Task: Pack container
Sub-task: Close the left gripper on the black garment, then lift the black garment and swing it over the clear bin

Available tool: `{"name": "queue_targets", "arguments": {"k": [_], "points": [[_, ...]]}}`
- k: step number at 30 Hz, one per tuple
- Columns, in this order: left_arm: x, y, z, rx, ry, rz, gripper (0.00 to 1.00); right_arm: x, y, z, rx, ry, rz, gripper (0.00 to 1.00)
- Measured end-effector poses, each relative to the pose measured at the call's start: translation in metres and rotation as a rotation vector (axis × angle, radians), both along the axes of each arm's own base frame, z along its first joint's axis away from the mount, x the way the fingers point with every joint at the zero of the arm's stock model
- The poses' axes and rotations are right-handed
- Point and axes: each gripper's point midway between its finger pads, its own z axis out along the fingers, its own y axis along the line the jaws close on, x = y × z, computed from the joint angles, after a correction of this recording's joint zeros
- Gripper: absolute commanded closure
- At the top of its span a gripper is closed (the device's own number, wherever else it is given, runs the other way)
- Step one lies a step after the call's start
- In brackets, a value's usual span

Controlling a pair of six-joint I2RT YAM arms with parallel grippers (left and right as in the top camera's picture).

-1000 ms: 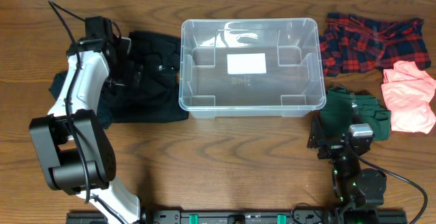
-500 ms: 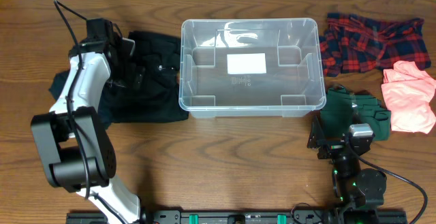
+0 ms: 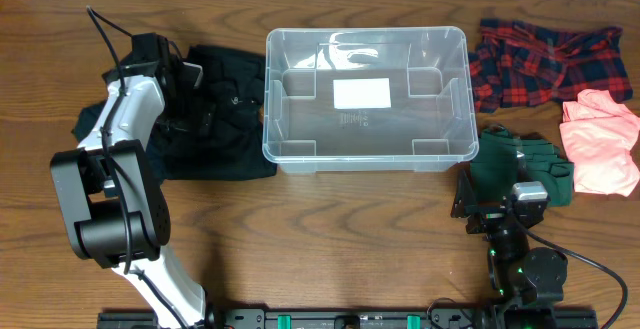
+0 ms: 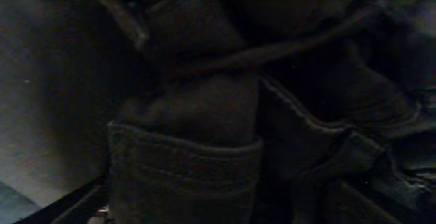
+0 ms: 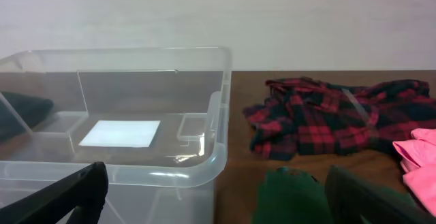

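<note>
The clear plastic container [image 3: 365, 159] stands empty at the table's middle back, a white label on its bottom. It also shows in the right wrist view [image 5: 136, 169]. My left gripper [image 3: 192, 97] is pressed down into a pile of black clothes [image 3: 225, 134] left of the container. The left wrist view shows only dark fabric [image 4: 204, 129], with the jaws lost in it. My right gripper [image 3: 490, 207] is open and empty near the front right. It hovers at the near edge of a green garment [image 3: 525, 164], which also shows in the right wrist view [image 5: 286, 190].
A red and navy plaid shirt [image 3: 545, 59] lies right of the container. A pink garment [image 3: 600, 144] lies at the right edge. Both show in the right wrist view: the shirt [image 5: 327, 115], the pink garment [image 5: 419, 156].
My left gripper has shifted a little to the right and lower onto the black clothes. The right arm has not moved.
</note>
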Motion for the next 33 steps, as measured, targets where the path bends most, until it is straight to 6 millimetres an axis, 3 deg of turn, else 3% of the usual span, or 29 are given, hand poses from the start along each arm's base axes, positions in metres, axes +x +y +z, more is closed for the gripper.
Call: {"name": "queue_targets", "arguments": {"k": [2,7,10,14,15,27,30,33], "points": [[0.0,-0.001,0.0,-0.006,0.001,-0.002,0.2,0.0,0.0,0.0,0.0,0.0,0.0,0.01],[-0.001,-0.004,-0.002,-0.016,0.008,-0.007,0.5,0.0,0.0,0.0,0.0,0.0,0.0,0.01],[-0.001,-0.004,-0.003,-0.016,0.009,-0.013,0.54,0.0,0.0,0.0,0.0,0.0,0.0,0.0],[-0.001,-0.004,-0.003,-0.017,0.008,-0.014,0.9,0.0,0.0,0.0,0.0,0.0,0.0,0.01],[-0.001,-0.004,-0.003,-0.018,0.008,-0.008,0.94,0.0,0.0,0.0,0.0,0.0,0.0,0.01],[0.0,-0.004,0.003,-0.012,-0.005,-0.02,0.94,0.0,0.0,0.0,0.0,0.0,0.0,0.01],[0.002,-0.003,0.015,-0.008,-0.033,-0.021,0.94,0.0,0.0,0.0,0.0,0.0,0.0,0.01],[0.006,-0.004,0.042,0.002,-0.1,-0.024,0.94,0.0,0.0,0.0,0.0,0.0,0.0,0.01]]}}
